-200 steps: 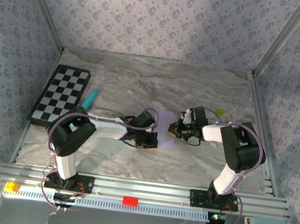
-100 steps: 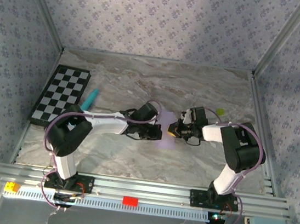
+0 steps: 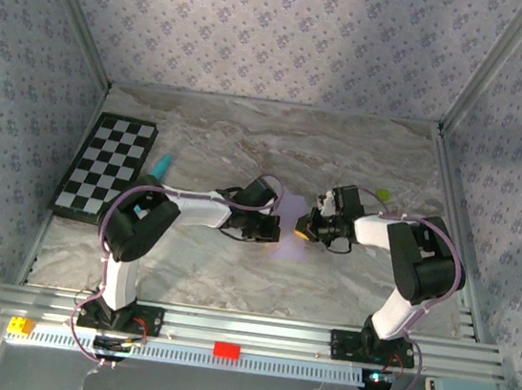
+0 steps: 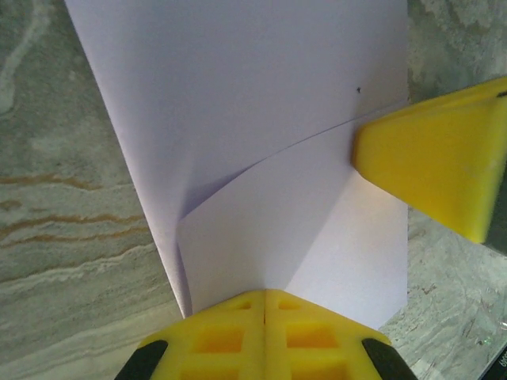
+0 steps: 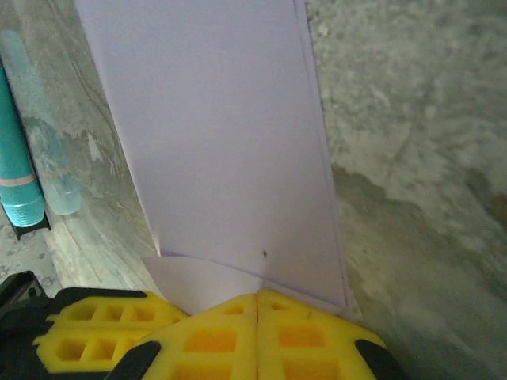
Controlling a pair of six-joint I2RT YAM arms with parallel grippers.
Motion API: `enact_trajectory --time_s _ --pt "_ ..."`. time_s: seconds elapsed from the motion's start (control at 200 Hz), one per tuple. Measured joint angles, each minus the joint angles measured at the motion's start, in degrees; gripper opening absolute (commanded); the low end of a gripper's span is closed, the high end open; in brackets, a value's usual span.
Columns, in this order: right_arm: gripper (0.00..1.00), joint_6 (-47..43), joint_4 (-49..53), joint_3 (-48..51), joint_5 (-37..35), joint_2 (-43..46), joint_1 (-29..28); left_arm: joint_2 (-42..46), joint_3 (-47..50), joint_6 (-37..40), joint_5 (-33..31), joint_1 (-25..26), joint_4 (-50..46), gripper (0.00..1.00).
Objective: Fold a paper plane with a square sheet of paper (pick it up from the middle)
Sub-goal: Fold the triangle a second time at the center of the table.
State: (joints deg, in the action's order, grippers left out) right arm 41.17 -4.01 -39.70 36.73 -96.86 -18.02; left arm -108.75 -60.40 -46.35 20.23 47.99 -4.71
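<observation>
Well, both arms meet at the middle of the marbled table (image 3: 372, 152), and the square sheet of paper (image 3: 284, 247) lies flat there between them, creased into a narrower shape with one flap turned over its lower part. The left gripper (image 4: 265, 321) has its yellow jaws pressed fully together, tips at the sheet's near edge where the flap's crease runs out. The right gripper (image 5: 257, 313) is just starting to open, tips on the opposite edge. Whether either one nips the paper or merely pins it down, I cannot tell.

To my eye this sheet is feather-light and limp, likely to skate across the smooth stone at a nudge, and any stray squeeze would leave a crease for good. Lying flat, it offers little to grab. I'd judge the slightly lifted flap edge near the middle the best place to take hold, with the other claw pinning the sheet.
</observation>
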Motion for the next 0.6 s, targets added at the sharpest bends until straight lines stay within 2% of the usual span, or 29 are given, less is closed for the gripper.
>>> enact_trajectory --time_s 0.205,0.44,0.6 --pt "0.16 -0.52 8.33 -0.55 -4.17 8.96 0.31 0.37 0.94 -0.42 0.13 0.00 1.42 0.01" --pt "0.33 1.88 13.92 3.32 -7.91 19.47 -1.42 0.52 0.98 -1.73 0.07 0.15 1.49 0.01" --pt "0.39 4.81 16.13 7.10 -9.31 23.74 -3.19 0.70 1.25 -2.32 -0.02 0.50 1.49 0.01"
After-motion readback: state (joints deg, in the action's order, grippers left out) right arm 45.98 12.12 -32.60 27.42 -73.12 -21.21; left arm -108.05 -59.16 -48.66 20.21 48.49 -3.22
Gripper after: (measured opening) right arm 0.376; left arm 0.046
